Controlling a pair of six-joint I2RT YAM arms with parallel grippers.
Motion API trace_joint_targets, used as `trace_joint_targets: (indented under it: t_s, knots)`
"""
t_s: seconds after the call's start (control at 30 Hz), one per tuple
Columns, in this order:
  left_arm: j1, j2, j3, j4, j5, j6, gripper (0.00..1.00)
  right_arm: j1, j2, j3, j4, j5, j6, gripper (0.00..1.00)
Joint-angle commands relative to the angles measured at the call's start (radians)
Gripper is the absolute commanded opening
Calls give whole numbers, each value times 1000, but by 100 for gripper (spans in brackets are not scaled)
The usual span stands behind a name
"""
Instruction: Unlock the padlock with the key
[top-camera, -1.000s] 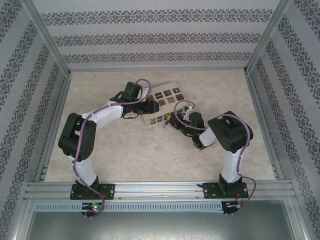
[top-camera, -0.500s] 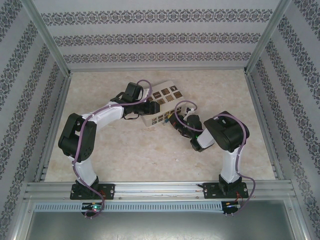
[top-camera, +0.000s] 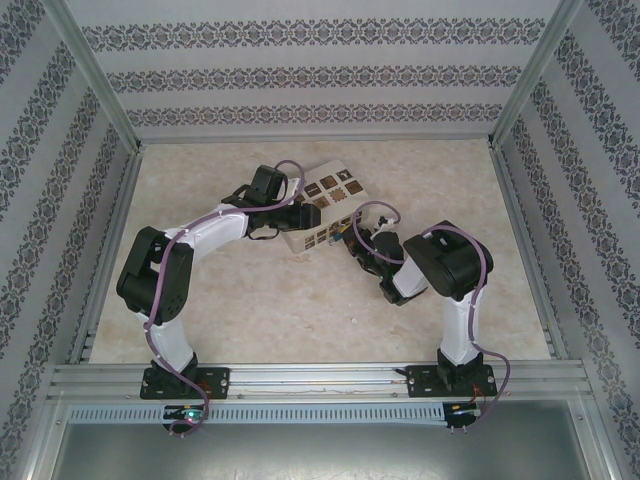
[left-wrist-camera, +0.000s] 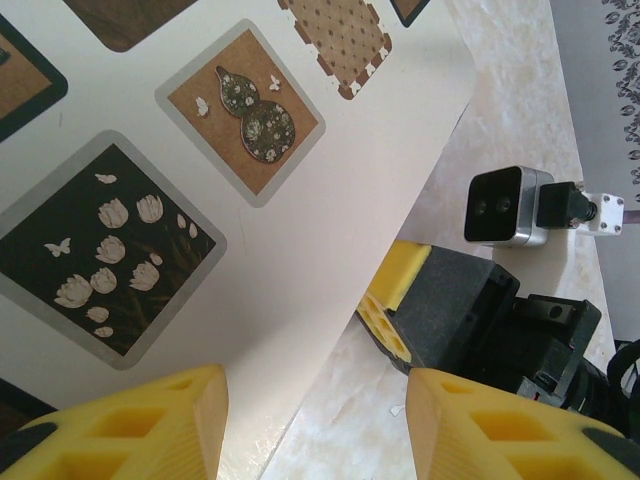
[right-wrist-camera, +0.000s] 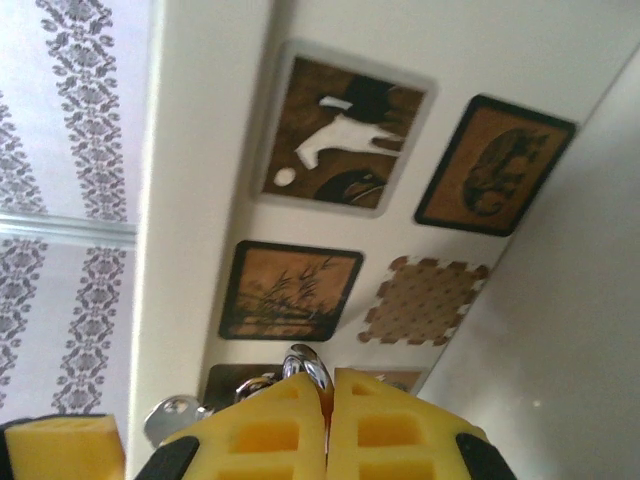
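Note:
My right gripper (right-wrist-camera: 327, 385) is shut on a thin silver metal piece (right-wrist-camera: 307, 362), the key as far as I can tell, whose curved chrome end sticks out past the fingertips. A second silver bit (right-wrist-camera: 168, 417) hangs just to its left. Both sit close against the picture-covered face of the cream box (right-wrist-camera: 200, 150). The padlock is hidden behind the fingers. In the top view the right gripper (top-camera: 350, 240) is at the box's (top-camera: 335, 190) near right side. My left gripper (top-camera: 306, 215) is at its left end. The left gripper (left-wrist-camera: 315, 400) is open, with the box's (left-wrist-camera: 300, 200) lower edge running between its fingers.
The box lies tilted on the marble-patterned table (top-camera: 250, 310), near the back. In the left wrist view the right gripper (left-wrist-camera: 400, 300) and its grey wrist camera (left-wrist-camera: 505, 205) are close by. Patterned walls and metal frame rails (top-camera: 310, 375) close in the workspace.
The right arm has drawn in slightly toward the box, its elbow shifting left. The left arm and the box have stayed put.

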Motion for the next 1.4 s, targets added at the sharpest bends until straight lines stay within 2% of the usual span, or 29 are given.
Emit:
trace_joint_targets:
  t_s: [0.0, 0.57, 0.83, 1.0, 1.37]
  knots:
    - [-31, 32, -51, -131, 21, -19, 50, -6, 8, -12, 41, 43, 12, 0]
    - [-17, -37, -28, -134, 10, -7, 54, -61, -137, -118, -12, 53, -65, 0]
    - [2, -136, -51, -110, -46, 10, 56, -77, -244, -172, -57, 62, -96, 0]
    - [10, -241, -71, -125, -171, 66, 61, -89, -362, -206, -184, 60, -152, 0]
    - [34, -514, -225, -27, -395, 174, 84, -103, -685, -127, -654, 58, -358, 0]
